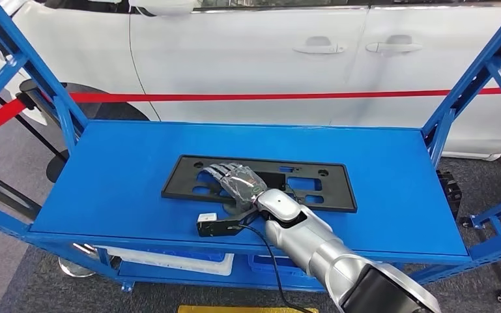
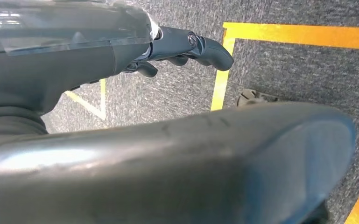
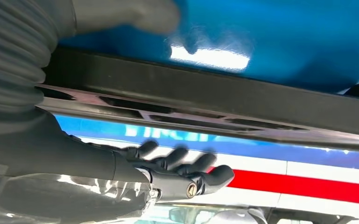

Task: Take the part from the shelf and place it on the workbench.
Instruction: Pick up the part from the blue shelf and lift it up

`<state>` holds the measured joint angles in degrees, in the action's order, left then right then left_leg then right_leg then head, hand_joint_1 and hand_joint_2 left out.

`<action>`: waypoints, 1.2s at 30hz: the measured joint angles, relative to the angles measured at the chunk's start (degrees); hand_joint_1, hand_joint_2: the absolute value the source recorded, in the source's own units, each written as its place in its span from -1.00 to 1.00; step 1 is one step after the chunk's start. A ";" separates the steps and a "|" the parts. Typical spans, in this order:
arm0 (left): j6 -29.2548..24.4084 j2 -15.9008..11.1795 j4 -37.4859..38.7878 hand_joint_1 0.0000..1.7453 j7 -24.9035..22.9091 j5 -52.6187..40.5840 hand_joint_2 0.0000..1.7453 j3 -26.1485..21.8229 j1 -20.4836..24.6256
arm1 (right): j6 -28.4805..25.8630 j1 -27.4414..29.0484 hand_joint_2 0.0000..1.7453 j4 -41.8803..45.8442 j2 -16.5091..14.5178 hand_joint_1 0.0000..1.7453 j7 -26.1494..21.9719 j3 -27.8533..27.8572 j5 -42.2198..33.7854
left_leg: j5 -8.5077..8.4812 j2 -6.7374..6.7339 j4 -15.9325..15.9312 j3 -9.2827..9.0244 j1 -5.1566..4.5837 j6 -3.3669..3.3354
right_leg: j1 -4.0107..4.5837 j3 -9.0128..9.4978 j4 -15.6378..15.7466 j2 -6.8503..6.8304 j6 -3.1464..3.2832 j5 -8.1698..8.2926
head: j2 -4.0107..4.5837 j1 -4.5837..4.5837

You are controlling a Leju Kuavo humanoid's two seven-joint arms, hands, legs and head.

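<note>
Part: the flat black plastic plate-holder frame with cut-out slots [image 1: 260, 183] lies flat on the blue metal shelf deck [image 1: 117, 176], roughly at its centre, long side running across the deck.
Right hand: the right hand [image 1: 238, 180] is stretched out over the left-centre portion of the frame; its dark fingers [image 3: 177, 161] are spread and slightly curled, and the thumb sits at the frame's near edge.
Grip: not closed. In the right wrist view the fingers lie on one side of the frame's edge and the grey thumb on the other, with the frame between them, but I cannot tell whether they touch it.
Left hand: the left hand [image 2: 186, 46] hangs over grey carpet with yellow floor tape [image 2: 221, 79]; its fingers are loosely curled and hold nothing.
Done so far: judging from this layout, only the reach to the shelf is done; the part is neither lifted nor shifted off the deck.
Left to do: close the hand on the frame, lift it clear of the deck, carry it to the workbench and set it down.
Surroundings: a white car with a red stripe barrier [image 1: 247, 96] stands behind the shelf.
Stage: early, at the grasp.
</note>
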<state>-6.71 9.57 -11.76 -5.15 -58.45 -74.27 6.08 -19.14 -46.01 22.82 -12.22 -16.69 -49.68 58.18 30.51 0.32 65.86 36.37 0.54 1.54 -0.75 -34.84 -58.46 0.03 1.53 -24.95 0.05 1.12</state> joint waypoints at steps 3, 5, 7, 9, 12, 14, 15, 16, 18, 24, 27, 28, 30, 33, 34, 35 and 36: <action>-0.13 -0.02 0.00 -1.00 -0.15 0.02 -1.00 -0.01 -0.15 | -0.79 0.35 1.00 -0.24 0.00 1.00 0.02 -0.32 0.26 | 2.57 -0.02 8.08 3.84 0.31 0.58 | 0.01 -0.09 -0.10 -0.04 0.06 -0.01 | 0.00 0.04; -0.21 -0.05 0.00 -1.00 -0.26 0.08 -1.00 -0.04 -0.20 | -1.11 0.33 1.00 -0.29 -0.01 1.00 -0.04 -0.37 0.43 | -0.74 -0.05 3.67 1.76 0.49 0.62 | -0.03 0.04 -0.17 0.01 -0.05 -0.08 | -0.01 0.04; -0.29 -0.08 0.00 -1.00 -0.31 0.18 -1.00 -0.16 -0.13 | -1.12 0.14 1.00 -0.29 -0.02 1.00 -0.17 -0.39 0.55 | -3.96 -0.11 -4.25 -2.00 0.49 0.30 | 0.04 0.19 -0.23 0.13 -0.38 -0.17 | -0.01 0.03; -0.34 -0.09 0.00 -1.00 -0.32 0.31 -1.00 -0.33 -0.02 | -0.98 0.01 1.00 -0.29 -0.01 1.00 -0.28 -0.42 0.60 | -4.63 -0.09 -7.80 -3.69 0.22 -0.36 | 0.16 0.17 -0.20 0.30 -1.00 -0.09 | -0.01 0.00; -0.41 -0.11 0.00 -1.00 -0.26 0.57 -1.00 -0.49 0.02 | -1.05 0.01 1.00 -0.29 0.01 1.00 -0.32 -0.51 0.60 | -5.03 -0.09 -8.35 -3.92 0.17 -1.63 | 0.11 0.09 -0.26 0.35 -2.12 -0.15 | -0.01 -0.04; -0.49 -0.11 0.00 -1.00 -0.17 0.64 -1.00 -0.58 0.04 | -1.26 0.01 1.00 -0.29 0.07 1.00 -0.32 -0.52 0.60 | -5.46 -0.23 -8.88 -4.07 0.34 -2.44 | 0.07 -1.27 -3.35 0.28 -2.57 -2.33 | -0.01 -0.09; -0.50 -0.10 0.00 -1.00 -0.14 0.65 -1.00 -0.65 0.05 | -1.32 0.07 1.00 -0.31 0.11 1.00 -0.33 -0.53 0.60 | -5.53 -0.30 -8.93 -4.02 0.25 -2.64 | 0.02 -2.77 -6.63 0.26 -2.66 -4.22 | -0.01 -0.11; -0.51 -0.10 0.00 -1.00 -0.13 0.66 -1.00 -0.72 0.03 | -1.32 0.17 1.00 -0.33 0.15 1.00 -0.33 -0.55 0.60 | -5.54 -0.33 -8.91 -3.91 0.18 -2.78 | 0.01 -4.63 -10.54 0.26 -2.73 -6.13 | -0.01 -0.12; -0.50 -0.09 0.00 -1.00 -0.11 0.66 -1.00 -0.83 -0.01 | -1.31 0.37 1.00 -0.38 0.24 1.00 -0.34 -0.62 0.61 | -5.54 -0.34 -8.86 -3.81 0.06 -2.82 | 0.00 -7.12 -15.78 0.25 -2.80 -7.70 | -0.01 -0.11; -0.50 -0.03 0.00 -1.00 0.08 0.76 -1.00 -0.90 0.06 | -2.64 0.27 1.00 -0.28 0.27 1.00 -0.30 -0.80 0.81 | -4.95 -0.09 -8.13 -3.83 -0.26 -1.85 | 0.33 0.67 -0.60 0.26 -1.67 -0.69 | 0.00 -0.08; -0.50 -0.03 0.00 -1.00 0.10 0.77 -1.00 -0.91 0.05 | -3.77 0.32 1.00 -0.19 0.32 1.00 -0.15 -0.90 1.01 | -4.70 -0.06 -8.03 -3.83 -0.13 -0.91 | 0.41 0.84 0.02 0.23 -0.89 -0.67 | -0.01 -0.05; -0.50 -0.03 0.00 -1.00 0.10 0.77 -1.00 -0.92 0.04 | -3.96 0.32 1.00 -0.16 0.34 1.00 -0.12 -0.90 1.03 | -4.06 -0.07 -7.24 -3.52 -0.05 -0.58 | 0.27 0.93 0.21 0.18 -0.58 -0.56 | 0.00 0.01; -0.50 -0.04 0.00 -1.00 0.10 0.77 -1.00 -0.93 0.03 | -4.15 0.37 1.00 -0.11 0.36 1.00 -0.11 -0.92 1.07 | -1.12 -0.10 -2.38 -1.33 0.15 0.03 | 0.02 1.01 0.44 0.06 -0.19 -0.40 | 0.00 0.13; -0.50 -0.04 0.00 -1.00 0.10 0.77 -1.00 -0.94 -0.08 | -4.26 0.59 1.00 -0.11 0.43 1.00 -0.10 -0.97 1.12 | 2.61 -0.13 7.33 3.31 0.44 0.71 | 0.03 0.93 0.37 0.00 -0.05 -0.46 | -0.01 0.19; -0.50 -0.04 0.00 -1.00 0.10 0.77 -1.00 -0.95 -0.14 | -4.28 0.65 1.00 -0.11 0.45 1.00 -0.10 -0.99 1.13 | 1.95 -0.13 7.63 3.51 0.55 0.84 | 0.02 0.95 0.30 0.03 -0.08 -0.51 | -0.01 0.19; -0.50 -0.05 0.00 -1.00 0.10 0.77 -1.00 -0.95 -0.16 | -4.30 0.68 1.00 -0.11 0.48 1.00 -0.09 -1.01 1.14 | 0.29 -0.14 5.75 2.67 0.69 0.94 | -0.01 0.99 0.20 0.09 -0.16 -0.58 | -0.01 0.19; -0.51 -0.06 0.00 -1.00 0.10 0.76 -1.00 -0.96 -0.16 | -4.32 0.67 1.00 -0.11 0.50 1.00 -0.08 -1.02 1.14 | -1.93 -0.18 2.21 1.02 0.84 0.99 | -0.05 1.02 0.07 0.17 -0.31 -0.68 | -0.01 0.19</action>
<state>-7.22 9.51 -11.76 -5.05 -57.68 -75.23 5.92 -23.46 -45.33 22.71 -11.72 -16.76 -50.70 59.32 28.58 0.15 68.07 37.39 1.38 2.53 -0.80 -33.82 -58.39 0.20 1.22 -25.63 0.04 1.31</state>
